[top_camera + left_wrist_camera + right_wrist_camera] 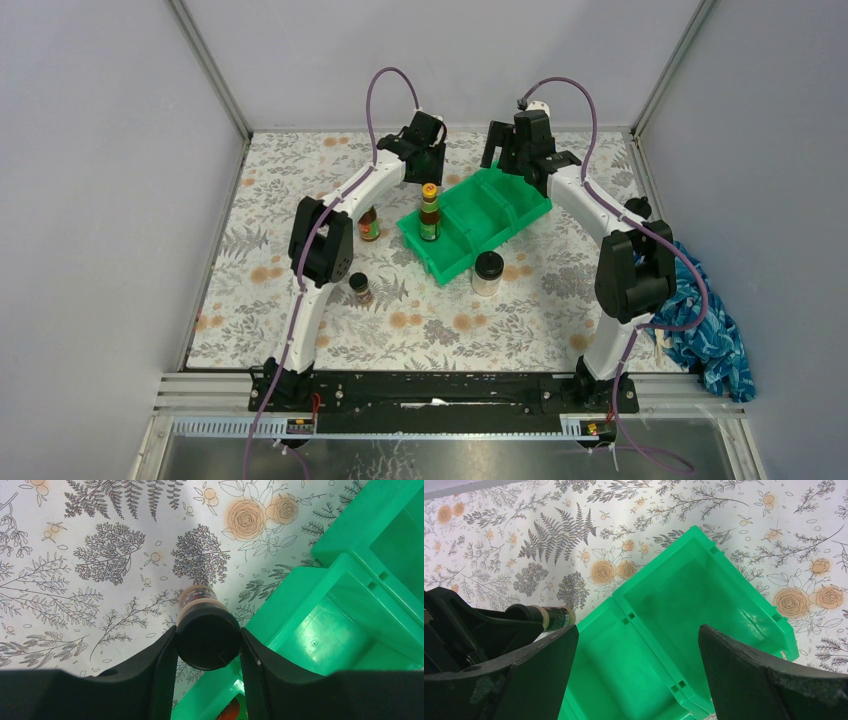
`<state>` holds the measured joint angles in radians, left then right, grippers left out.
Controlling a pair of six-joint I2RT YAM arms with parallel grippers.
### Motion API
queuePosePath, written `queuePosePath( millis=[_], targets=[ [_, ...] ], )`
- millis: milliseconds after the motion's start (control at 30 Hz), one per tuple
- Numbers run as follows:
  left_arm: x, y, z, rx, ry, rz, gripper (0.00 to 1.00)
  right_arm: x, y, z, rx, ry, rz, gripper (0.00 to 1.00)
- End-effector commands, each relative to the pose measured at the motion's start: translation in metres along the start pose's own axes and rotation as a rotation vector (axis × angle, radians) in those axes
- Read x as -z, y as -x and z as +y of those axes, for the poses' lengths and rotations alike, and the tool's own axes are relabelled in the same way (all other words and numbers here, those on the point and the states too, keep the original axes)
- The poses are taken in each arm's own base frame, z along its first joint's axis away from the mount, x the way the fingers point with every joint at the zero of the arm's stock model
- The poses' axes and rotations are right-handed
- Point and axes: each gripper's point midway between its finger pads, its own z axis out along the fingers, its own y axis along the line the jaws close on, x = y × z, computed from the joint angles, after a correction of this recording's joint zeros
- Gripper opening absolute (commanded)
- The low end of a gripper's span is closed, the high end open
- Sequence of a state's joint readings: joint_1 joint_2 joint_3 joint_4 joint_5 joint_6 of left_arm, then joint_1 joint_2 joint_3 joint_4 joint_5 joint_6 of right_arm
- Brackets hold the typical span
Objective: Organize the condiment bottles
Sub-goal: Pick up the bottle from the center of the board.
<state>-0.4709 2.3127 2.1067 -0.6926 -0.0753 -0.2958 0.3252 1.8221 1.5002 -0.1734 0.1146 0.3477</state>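
Grasping looked like the step in hand: the left gripper point(208, 632) pinched the black cap of a short dark jar point(206, 645) near the table's far edge, just beside the green bin point(655, 562). The right gripper point(638, 630) hung spread and empty over the bin. The next move probably called for a straight lift clearing the rim.

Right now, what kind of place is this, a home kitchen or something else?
Most likely a robot test cell, not a kitchen: plain grey panels on an aluminium frame enclose the table, and the left arm and right arm are bolted to a rail at its near edge.
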Motion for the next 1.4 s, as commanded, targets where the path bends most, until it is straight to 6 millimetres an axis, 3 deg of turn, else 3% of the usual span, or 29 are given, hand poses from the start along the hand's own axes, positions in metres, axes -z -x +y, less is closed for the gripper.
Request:
queuePosePath(
  millis=[0, 267, 533, 1367],
  targets=[
    [0.008, 0.012, -0.005, -0.017, -0.011, -0.043, 0.43, 0.002, 0.015, 0.003, -0.01, 0.007, -0.044, 0.98],
    [0.01, 0.013, -0.004, -0.014, -0.002, -0.05, 0.29, 0.002, 0.017, 0.005, -0.011, 0.011, -0.044, 0.98],
    [0.01, 0.014, -0.001, -0.007, 0.013, -0.054, 0.0, 0.003, 0.017, 0.003, -0.007, 0.006, -0.044, 0.98],
    [0.026, 0.03, 0.001, -0.001, 0.029, -0.109, 0.0, 0.005, 0.014, 0.002, -0.005, 0.007, -0.043, 0.98]
  ],
)
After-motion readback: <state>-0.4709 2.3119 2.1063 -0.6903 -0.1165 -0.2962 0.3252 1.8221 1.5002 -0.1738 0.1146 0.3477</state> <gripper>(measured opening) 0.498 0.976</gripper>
